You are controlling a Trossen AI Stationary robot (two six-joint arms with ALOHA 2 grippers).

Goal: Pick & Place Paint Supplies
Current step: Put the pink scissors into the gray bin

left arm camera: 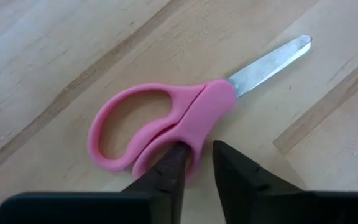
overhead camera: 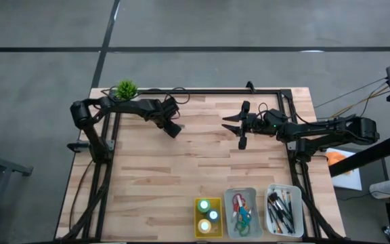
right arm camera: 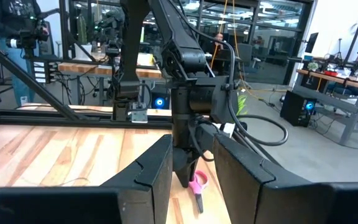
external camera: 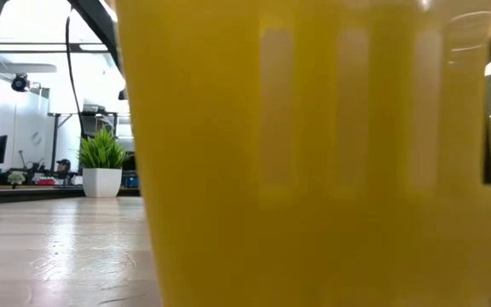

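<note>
The pick step is in hand. The pink scissors lie flat on the worktop, and the left end effector is set down over one handle loop, its fingers narrowly parted and straddling the rim, not yet clenched on it. A firm closing on the loop is called for next, then a lift and a carry toward the grey tray. The right end effector hangs part open, grasping nothing, mid-worktop.
</note>
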